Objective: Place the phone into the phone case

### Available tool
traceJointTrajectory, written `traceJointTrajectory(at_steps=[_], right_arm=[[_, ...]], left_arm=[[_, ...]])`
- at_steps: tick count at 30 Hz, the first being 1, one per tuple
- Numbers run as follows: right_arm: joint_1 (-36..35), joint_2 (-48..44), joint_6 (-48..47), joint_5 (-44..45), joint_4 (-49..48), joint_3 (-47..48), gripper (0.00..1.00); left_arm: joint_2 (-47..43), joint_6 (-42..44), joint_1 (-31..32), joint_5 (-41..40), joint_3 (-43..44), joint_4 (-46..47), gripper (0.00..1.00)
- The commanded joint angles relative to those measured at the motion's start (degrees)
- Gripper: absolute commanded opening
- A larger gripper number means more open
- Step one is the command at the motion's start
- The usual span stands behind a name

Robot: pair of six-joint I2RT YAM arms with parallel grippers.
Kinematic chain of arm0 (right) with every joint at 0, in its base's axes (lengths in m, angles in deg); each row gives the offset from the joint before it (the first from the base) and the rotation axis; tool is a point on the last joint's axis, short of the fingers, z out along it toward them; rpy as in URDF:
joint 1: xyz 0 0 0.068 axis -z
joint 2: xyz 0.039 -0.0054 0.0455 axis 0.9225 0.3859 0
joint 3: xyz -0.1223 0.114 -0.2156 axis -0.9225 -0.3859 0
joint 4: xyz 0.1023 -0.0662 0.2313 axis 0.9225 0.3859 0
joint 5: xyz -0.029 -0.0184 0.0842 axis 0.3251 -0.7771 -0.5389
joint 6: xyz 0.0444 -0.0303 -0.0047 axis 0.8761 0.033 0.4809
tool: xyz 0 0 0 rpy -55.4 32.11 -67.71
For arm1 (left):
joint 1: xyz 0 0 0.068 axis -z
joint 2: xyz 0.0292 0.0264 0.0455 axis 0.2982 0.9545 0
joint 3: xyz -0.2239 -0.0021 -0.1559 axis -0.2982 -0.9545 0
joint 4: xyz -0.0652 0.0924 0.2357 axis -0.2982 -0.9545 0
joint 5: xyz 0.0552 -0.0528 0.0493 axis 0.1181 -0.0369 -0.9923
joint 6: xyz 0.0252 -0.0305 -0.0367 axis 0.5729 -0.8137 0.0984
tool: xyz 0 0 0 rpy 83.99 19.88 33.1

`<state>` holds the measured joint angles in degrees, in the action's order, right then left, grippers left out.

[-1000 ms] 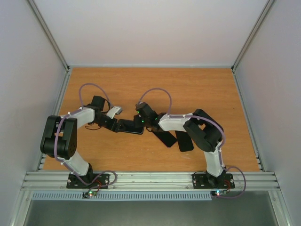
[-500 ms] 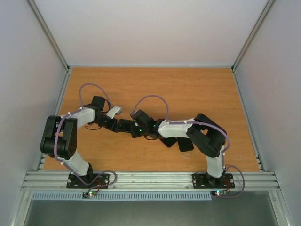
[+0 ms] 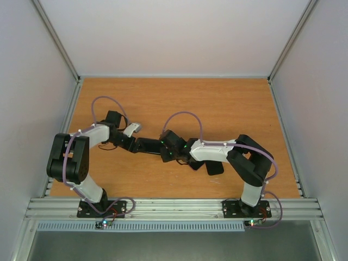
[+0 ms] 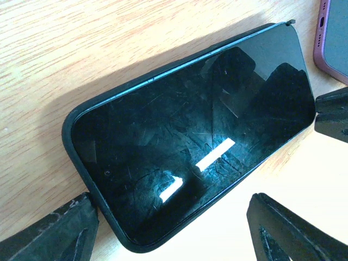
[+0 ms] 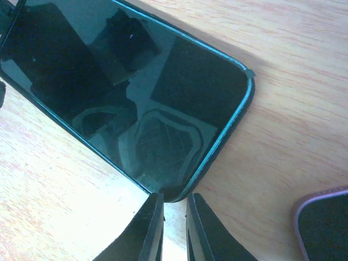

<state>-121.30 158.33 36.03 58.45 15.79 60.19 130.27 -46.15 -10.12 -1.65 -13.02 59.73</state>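
Observation:
A black phone [image 4: 196,136] lies face up on the wooden table, with a dark case rim around its edge. It also shows in the top view [image 3: 148,145] and in the right wrist view [image 5: 119,92]. My left gripper [image 4: 174,234] is open, with its fingers either side of one corner of the phone; it is at the phone's left end in the top view [image 3: 132,142]. My right gripper [image 5: 175,228] is slightly open, with its tips at the phone's opposite corner and nothing between them. It is at the phone's right end in the top view [image 3: 165,152].
A second device with a pink-purple rim [image 5: 326,223] lies on the table just beside the phone, and also shows in the left wrist view [image 4: 334,38]. Dark flat items [image 3: 213,167] lie under the right forearm. White walls enclose the table.
My right gripper has moved down and slightly right to the phone's right end, and its arm has stretched out lower. The left arm and the phone have not moved.

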Motion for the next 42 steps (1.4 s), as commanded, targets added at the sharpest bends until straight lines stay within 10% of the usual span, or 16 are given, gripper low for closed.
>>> traceJointTrajectory(at_steps=[1,42], right_arm=[[0.8,-0.7,0.2,1.7,-0.7,-0.3,0.15],[1.9,8.5,0.5,-8.3,-6.9,-0.2,0.02]], left_arm=[[-1.2,0.7,0.7,3.3,-0.5,0.5,0.75],[-0.5,1.0,0.7,3.0,-0.1,0.4,0.75]])
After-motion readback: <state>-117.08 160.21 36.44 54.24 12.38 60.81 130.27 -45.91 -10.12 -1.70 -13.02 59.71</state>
